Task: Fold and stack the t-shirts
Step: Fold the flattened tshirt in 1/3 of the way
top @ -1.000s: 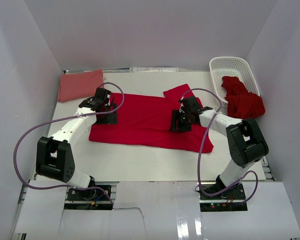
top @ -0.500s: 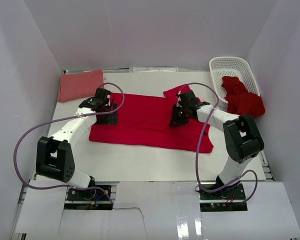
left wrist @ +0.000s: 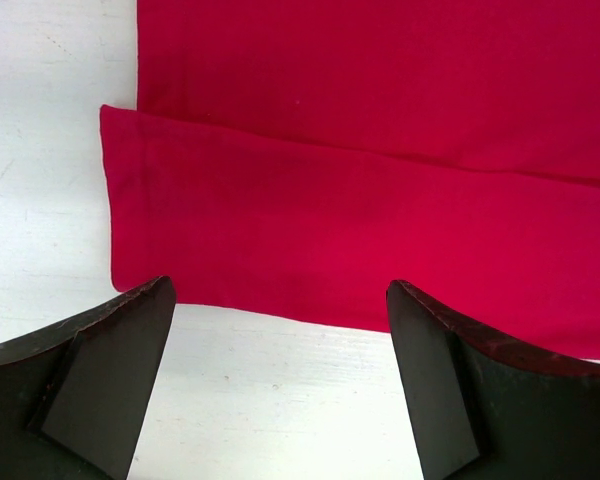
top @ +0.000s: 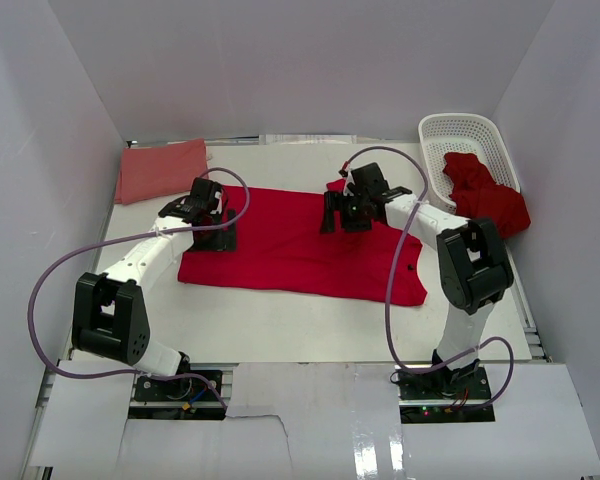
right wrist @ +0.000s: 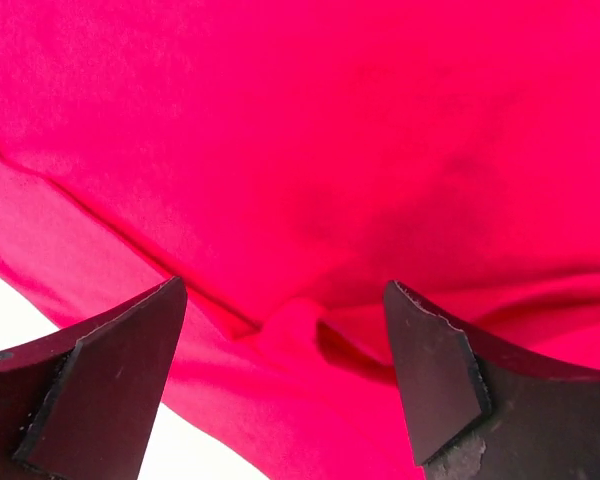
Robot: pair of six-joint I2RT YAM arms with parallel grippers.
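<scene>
A crimson t-shirt (top: pixel 290 242) lies spread flat across the middle of the table. My left gripper (top: pixel 213 229) is open and empty over its left edge; in the left wrist view the shirt's folded edge (left wrist: pixel 310 240) lies just beyond the fingers, with bare table between them. My right gripper (top: pixel 342 214) is open above the shirt's far right part; the right wrist view shows a wrinkled fold of red cloth (right wrist: pixel 310 325) between the jaws. A folded salmon-pink t-shirt (top: pixel 160 170) lies at the far left. Another crimson t-shirt (top: pixel 485 200) hangs out of the basket.
A white lattice basket (top: pixel 467 145) stands at the far right against the white wall. White enclosure walls close in the table on the left, back and right. Purple cables loop from both arms.
My right gripper has moved away from me and to the left, from the shirt's right middle to its far edge. The left arm has not moved.
</scene>
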